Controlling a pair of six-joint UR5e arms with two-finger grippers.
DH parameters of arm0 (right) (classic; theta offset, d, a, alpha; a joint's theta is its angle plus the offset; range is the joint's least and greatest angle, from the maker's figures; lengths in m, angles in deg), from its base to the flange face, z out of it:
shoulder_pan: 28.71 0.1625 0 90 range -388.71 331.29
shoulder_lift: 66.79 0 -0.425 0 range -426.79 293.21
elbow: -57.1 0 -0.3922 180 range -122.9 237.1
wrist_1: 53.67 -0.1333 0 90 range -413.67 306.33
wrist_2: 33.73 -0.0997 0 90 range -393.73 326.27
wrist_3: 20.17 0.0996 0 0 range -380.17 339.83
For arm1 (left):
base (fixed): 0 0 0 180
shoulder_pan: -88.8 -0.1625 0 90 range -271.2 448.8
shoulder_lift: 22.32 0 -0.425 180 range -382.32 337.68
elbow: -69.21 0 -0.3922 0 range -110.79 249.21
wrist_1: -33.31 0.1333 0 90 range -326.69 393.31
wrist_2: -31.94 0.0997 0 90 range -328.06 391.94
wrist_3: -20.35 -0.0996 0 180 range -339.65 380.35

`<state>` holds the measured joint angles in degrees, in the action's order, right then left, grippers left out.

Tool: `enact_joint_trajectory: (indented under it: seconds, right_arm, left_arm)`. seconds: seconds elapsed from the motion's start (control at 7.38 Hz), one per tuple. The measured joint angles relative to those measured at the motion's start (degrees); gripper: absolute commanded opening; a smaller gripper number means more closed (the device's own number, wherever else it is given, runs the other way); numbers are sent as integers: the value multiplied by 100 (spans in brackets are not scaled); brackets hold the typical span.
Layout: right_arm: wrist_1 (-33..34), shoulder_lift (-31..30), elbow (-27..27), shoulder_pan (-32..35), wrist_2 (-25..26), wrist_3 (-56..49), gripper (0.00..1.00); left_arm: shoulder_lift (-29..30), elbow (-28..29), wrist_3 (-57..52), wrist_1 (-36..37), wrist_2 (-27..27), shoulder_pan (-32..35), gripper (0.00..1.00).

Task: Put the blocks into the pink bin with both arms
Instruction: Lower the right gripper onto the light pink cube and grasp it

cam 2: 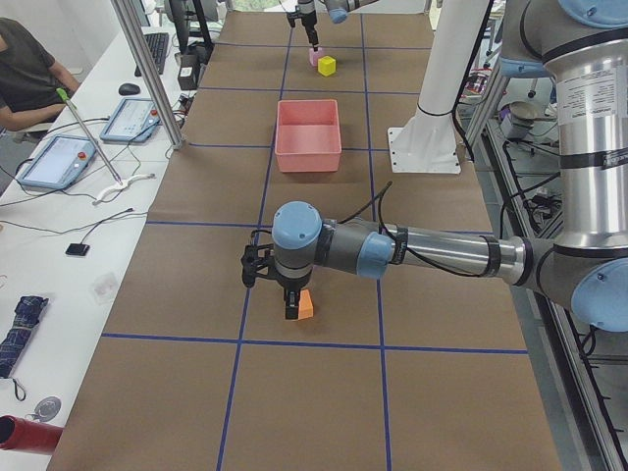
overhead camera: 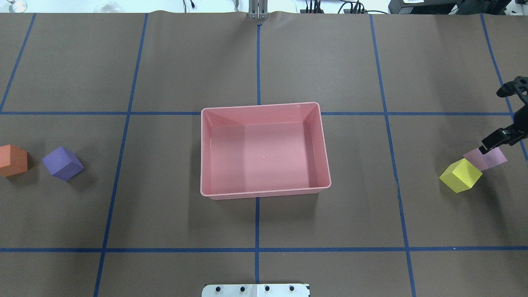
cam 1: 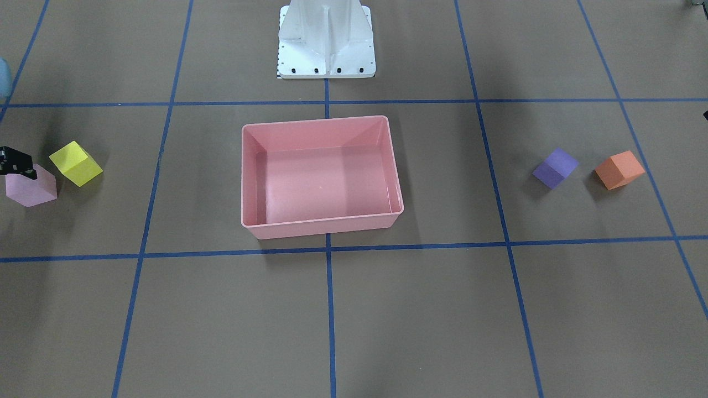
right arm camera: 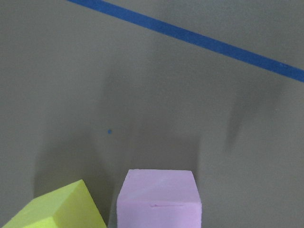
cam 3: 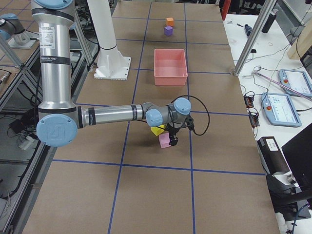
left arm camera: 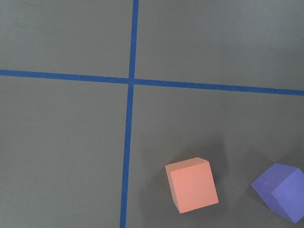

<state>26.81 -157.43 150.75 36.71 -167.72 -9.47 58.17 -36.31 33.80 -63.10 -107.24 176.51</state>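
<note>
A shallow salmon-pink bin sits upright at the centre of the bench. All four cubes lie outside it: orange and purple to the left, yellow and pink close together to the right.

**Arm hardware: appearance**

Logged for left arm and right arm: grey metallic tubes, round light-blue joint caps, maker's mark moulded into the near cap. Black cable strung along each forearm, looping loose at the wrist. Black two-finger left claw and right claw. White ribbed pedestal, flat flange, row of dark bolts.
</note>
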Motion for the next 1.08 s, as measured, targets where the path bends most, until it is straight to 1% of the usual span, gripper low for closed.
enact_joint_trajectory:
  seconds: [0.27, 0.41, 0.54, 0.68, 0.95, 1.08]
  right_arm:
    - [-35, 11, -85, -155, 27, 161, 98]
    - [-41, 36, -158, -240, 39, 169, 89]
    - [-46, 58, -219, -321, 51, 163, 40]
    - [-48, 67, -268, -363, 64, 150, 0]
    - [-50, 107, -328, -373, 66, 75, 0]
    - [-35, 126, -212, -290, 42, 42, 0]
  left_arm:
    - [2, -5, -6, 0, -3, 0, 100]
    - [2, -8, -8, -2, -3, 0, 100]
    - [2, -10, -8, -6, -4, 0, 100]
    - [2, -11, -8, -8, -4, 0, 100]
    - [2, -17, -9, -43, -12, 0, 100]
    - [2, -19, -7, -116, -15, 0, 100]
